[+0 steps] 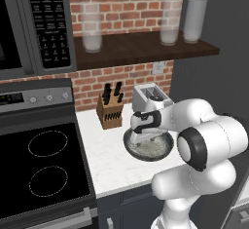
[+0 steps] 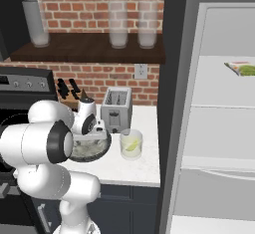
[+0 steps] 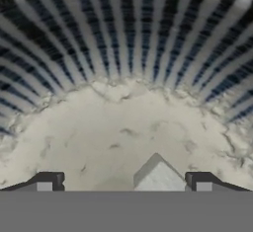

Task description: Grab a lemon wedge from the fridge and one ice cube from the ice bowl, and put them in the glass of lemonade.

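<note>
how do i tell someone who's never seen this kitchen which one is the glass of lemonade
Start at the open fridge on the right and look at the white counter beside it. In front of the silver toaster, right of the dark ice bowl, stands the glass of lemonade. It is short, clear and holds pale yellowish liquid, unlike the tall frosted glasses on the shelf above.

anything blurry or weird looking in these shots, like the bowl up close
Hand view: the ice bowl wall breaks into harsh dark and light stripes, its speckled floor looks soft and smeared. Left base view: the shelf glasses look frosted and hazy. Right base view: flat, even light, the glass of lemonade reads clearly.
</note>
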Motion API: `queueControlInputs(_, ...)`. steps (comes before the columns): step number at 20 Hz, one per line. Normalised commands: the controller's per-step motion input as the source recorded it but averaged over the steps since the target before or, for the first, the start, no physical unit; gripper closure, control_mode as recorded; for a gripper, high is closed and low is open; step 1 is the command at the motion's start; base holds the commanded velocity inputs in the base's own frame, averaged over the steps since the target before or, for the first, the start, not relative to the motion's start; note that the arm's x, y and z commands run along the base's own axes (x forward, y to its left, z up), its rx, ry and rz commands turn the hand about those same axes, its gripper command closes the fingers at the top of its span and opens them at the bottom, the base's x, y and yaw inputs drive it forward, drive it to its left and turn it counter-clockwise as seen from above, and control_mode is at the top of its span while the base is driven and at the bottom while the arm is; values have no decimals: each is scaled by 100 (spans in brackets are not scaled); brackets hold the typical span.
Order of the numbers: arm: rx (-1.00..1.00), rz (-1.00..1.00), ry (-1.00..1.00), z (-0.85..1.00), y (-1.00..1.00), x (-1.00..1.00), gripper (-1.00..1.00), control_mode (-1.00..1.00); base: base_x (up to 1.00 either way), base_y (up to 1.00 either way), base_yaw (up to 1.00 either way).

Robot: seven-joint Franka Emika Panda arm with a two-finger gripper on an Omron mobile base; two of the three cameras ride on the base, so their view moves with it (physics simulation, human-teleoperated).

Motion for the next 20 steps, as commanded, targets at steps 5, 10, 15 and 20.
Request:
queueControlInputs(5, 0, 0, 0, 0, 0, 6, -100, -100, 0, 0, 0)
queueControlInputs(10, 0, 0, 0, 0, 0, 6, -100, -100, 0, 0, 0)
queueControlInputs(15, 0, 0, 0, 0, 0, 0, -100, -100, 0, 0, 0)
queueControlInputs(20, 0, 0, 0, 0, 0, 0, -100, -100, 0, 0, 0)
